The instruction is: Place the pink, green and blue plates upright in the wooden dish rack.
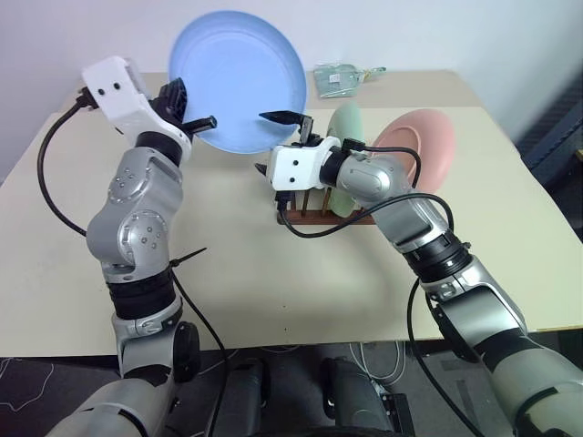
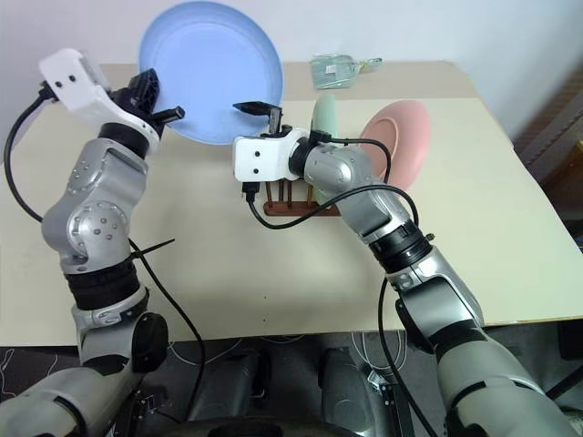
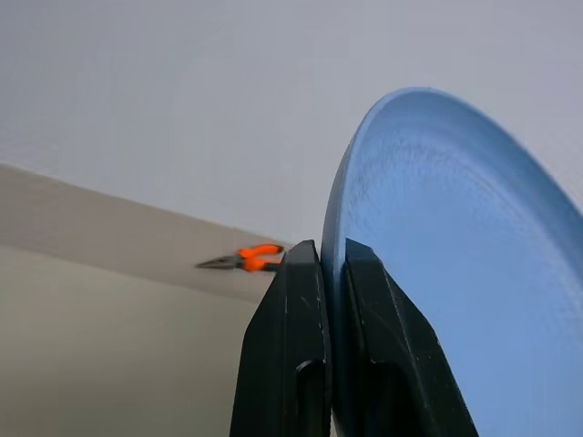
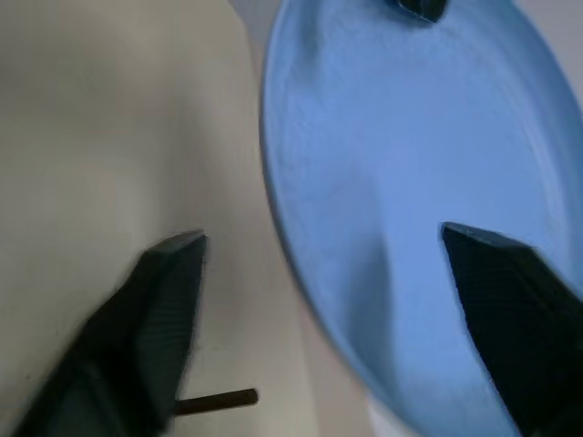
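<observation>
Left fingers [image 3: 314, 273] are clamped on the blue plate's [image 1: 239, 77] rim, holding it above the table [image 1: 228, 273]; right fingers [image 4: 319, 250] are apart, straddling its other edge. Likely light, stiff, slick: grip the rim. Rack [image 1: 314, 214] holds green [image 1: 346, 123] and pink [image 1: 419, 146] plates.

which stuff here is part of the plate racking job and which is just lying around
Part of the job:
- blue plate, pinched at its rim by the left hand
- green plate, upright in the wooden dish rack
- pink plate, in the rack too
- right hand, open around the blue plate's edge

Lying about:
- orange-handled pliers
- clear packet at the table's far edge
</observation>
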### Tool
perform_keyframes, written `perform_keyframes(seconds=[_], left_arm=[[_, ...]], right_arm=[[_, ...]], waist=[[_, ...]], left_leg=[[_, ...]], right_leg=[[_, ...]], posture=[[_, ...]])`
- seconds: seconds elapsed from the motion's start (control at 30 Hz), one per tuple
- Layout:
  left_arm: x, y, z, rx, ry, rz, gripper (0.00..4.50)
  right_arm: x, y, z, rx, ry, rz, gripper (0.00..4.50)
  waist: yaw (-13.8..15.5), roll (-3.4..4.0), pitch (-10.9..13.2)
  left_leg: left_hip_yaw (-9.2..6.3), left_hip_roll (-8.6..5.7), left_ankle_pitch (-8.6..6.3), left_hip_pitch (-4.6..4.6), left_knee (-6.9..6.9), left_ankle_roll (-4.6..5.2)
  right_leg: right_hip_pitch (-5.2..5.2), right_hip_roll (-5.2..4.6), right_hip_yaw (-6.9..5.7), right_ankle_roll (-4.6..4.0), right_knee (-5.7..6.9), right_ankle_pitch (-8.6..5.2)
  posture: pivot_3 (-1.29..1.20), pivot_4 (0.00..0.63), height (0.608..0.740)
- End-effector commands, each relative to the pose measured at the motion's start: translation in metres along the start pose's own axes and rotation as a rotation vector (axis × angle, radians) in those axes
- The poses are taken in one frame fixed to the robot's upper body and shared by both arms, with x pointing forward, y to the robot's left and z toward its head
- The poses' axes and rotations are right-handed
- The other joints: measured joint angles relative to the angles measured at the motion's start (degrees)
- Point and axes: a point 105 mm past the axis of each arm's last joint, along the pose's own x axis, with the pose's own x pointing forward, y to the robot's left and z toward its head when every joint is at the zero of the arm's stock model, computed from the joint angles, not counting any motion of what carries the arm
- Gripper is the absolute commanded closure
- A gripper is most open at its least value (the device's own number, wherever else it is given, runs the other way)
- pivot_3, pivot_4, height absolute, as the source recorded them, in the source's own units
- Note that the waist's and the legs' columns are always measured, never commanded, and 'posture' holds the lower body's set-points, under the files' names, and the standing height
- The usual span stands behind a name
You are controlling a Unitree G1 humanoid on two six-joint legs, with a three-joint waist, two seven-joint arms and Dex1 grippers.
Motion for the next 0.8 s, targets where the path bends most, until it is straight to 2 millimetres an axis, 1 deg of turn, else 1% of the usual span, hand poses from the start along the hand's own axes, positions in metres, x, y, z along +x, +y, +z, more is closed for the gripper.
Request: perform_keyframes(seconds=[0.03, 0.17, 0.2, 0.3, 0.33, 0.37, 0.4, 0.43, 0.47, 0.53, 0.57, 0.6, 0.67, 0.7, 0.73, 0.8], left_arm=[[-0.005, -0.01, 0.019, 0.012, -0.064, -0.034, 4.5], [-0.006, -0.007, 0.016, -0.006, -0.051, -0.04, 4.5], [-0.006, -0.007, 0.016, -0.013, -0.049, -0.044, 4.5], [-0.007, -0.005, 0.021, -0.082, -0.073, -0.046, 3.43], [-0.007, -0.003, 0.027, -0.108, -0.1, -0.043, 2.95], [-0.007, 0.001, 0.039, -0.139, -0.153, -0.032, 2.5], [-0.008, 0.008, 0.052, -0.159, -0.212, -0.011, 1.88], [-0.009, 0.015, 0.062, -0.156, -0.26, 0.009, 1.46], [-0.009, 0.019, 0.068, -0.15, -0.288, 0.022, 1.46], [-0.013, 0.035, 0.082, -0.09, -0.35, 0.068, 1.46], [-0.016, 0.046, 0.088, -0.044, -0.377, 0.105, 1.46], [-0.019, 0.056, 0.093, 0.01, -0.397, 0.141, 1.46], [-0.025, 0.074, 0.096, 0.18, -0.396, 0.194, 1.46], [-0.027, 0.081, 0.09, 0.289, -0.365, 0.204, 1.46], [-0.029, 0.085, 0.084, 0.36, -0.342, 0.206, 1.46], [-0.034, 0.094, 0.053, 0.499, -0.227, 0.171, 1.46]], right_arm=[[0.004, -0.011, 0.008, -0.042, -0.027, -0.043, 2.38], [0.005, -0.012, 0.01, -0.046, -0.032, -0.051, 4.44], [0.005, -0.011, 0.011, -0.054, -0.035, -0.05, 4.48], [0.006, -0.01, 0.016, -0.097, -0.046, -0.052, 4.5], [0.007, -0.01, 0.017, -0.108, -0.049, -0.055, 4.5], [0.007, -0.01, 0.018, -0.116, -0.051, -0.059, 4.5], [0.007, -0.01, 0.019, -0.121, -0.053, -0.062, 4.5], [0.007, -0.011, 0.02, -0.123, -0.052, -0.067, 4.5], [0.007, -0.011, 0.02, -0.123, -0.052, -0.07, 4.5], [0.006, -0.012, 0.019, -0.112, -0.046, -0.086, 4.5], [0.005, -0.014, 0.019, -0.099, -0.045, -0.102, 4.5], [0.004, -0.017, 0.018, -0.082, -0.045, -0.12, 4.5], [-0.002, -0.025, 0.018, -0.055, -0.052, -0.171, 4.5], [-0.007, -0.032, 0.02, -0.019, -0.07, -0.213, 4.5], [-0.01, -0.037, 0.022, 0.006, -0.083, -0.241, 4.5], [-0.024, -0.053, 0.034, 0.161, -0.168, -0.318, 4.5]], waist=[[-0.03, 0.01, 0.01], [-0.13, 0.01, 0.01], [-0.13, 0.02, 0.01], [-0.02, 0.01, 0.01], [0.0, 0.01, 0.02], [0.01, 0.0, 0.02], [0.01, 0.0, 0.02], [-0.03, -0.01, 0.03], [-0.13, -0.01, 0.03], [-0.28, 0.0, 0.04], [-0.31, 0.0, 0.04], [-0.28, 0.0, 0.04], [-0.32, 0.02, 0.04], [-0.26, 0.02, 0.04], [-0.25, 0.03, 0.05], [-0.01, 0.03, 0.05]], left_leg=[[0.0, 0.0, 0.0, 0.0, 0.0, 0.0], [0.0, 0.01, 0.01, 0.0, 0.01, 0.0], [0.0, 0.0, 0.01, 0.0, 0.01, 0.0], [-0.01, 0.0, 0.01, 0.0, 0.01, 0.0], [-0.01, 0.0, 0.01, 0.0, 0.02, 0.0], [-0.01, 0.0, 0.01, -0.01, 0.02, 0.0], [-0.01, 0.0, 0.01, 0.0, 0.02, -0.01], [-0.02, 0.0, 0.02, -0.01, 0.02, -0.02], [-0.01, 0.0, 0.03, -0.01, 0.02, -0.04], [-0.01, 0.01, 0.06, 0.01, 0.01, -0.09], [-0.01, 0.01, 0.06, 0.01, -0.01, -0.09], [-0.01, 0.01, 0.06, 0.02, -0.01, -0.09], [-0.01, 0.0, 0.06, 0.02, -0.02, -0.09], [-0.01, 0.0, 0.06, 0.02, -0.03, -0.08], [-0.01, 0.01, 0.05, 0.02, -0.04, -0.08], [-0.01, 0.02, 0.05, 0.01, -0.06, -0.06]], right_leg=[[0.0, 0.0, 0.0, 0.0, 0.0, 0.0], [0.0, 0.03, 0.0, 0.0, 0.01, 0.0], [0.0, 0.03, 0.0, 0.0, 0.02, 0.0], [0.01, 0.03, 0.0, 0.0, 0.01, 0.0], [0.01, 0.02, 0.0, 0.0, 0.01, 0.0], [0.01, 0.02, 0.0, 0.0, 0.0, 0.0], [0.01, 0.03, 0.0, 0.0, 0.01, 0.0], [0.01, 0.03, 0.0, 0.0, 0.01, 0.0], [0.0, 0.03, 0.0, 0.0, 0.01, 0.0], [0.0, 0.06, 0.0, 0.0, 0.02, 0.0], [0.0, 0.08, 0.0, -0.01, 0.02, 0.0], [0.0, 0.09, 0.0, -0.01, 0.03, 0.0], [0.0, 0.11, 0.0, -0.01, 0.02, 0.0], [0.0, 0.11, 0.01, -0.01, 0.03, 0.0], [0.0, 0.11, 0.0, -0.01, 0.02, 0.0], [0.0, 0.11, 0.01, -0.01, 0.01, 0.0]], posture=[[0.0, 0.15, 0.738], [0.0, 0.15, 0.738], [0.0, 0.15, 0.738], [0.0, 0.15, 0.738], [0.0, 0.15, 0.738], [0.0, 0.15, 0.738], [0.0, 0.15, 0.738], [0.0, 0.15, 0.738], [0.0, 0.15, 0.738], [0.0, 0.15, 0.738], [0.0, 0.15, 0.738], [0.0, 0.15, 0.738], [0.0, 0.15, 0.738], [0.0, 0.15, 0.738], [0.0, 0.15, 0.738], [0.0, 0.15, 0.738]])
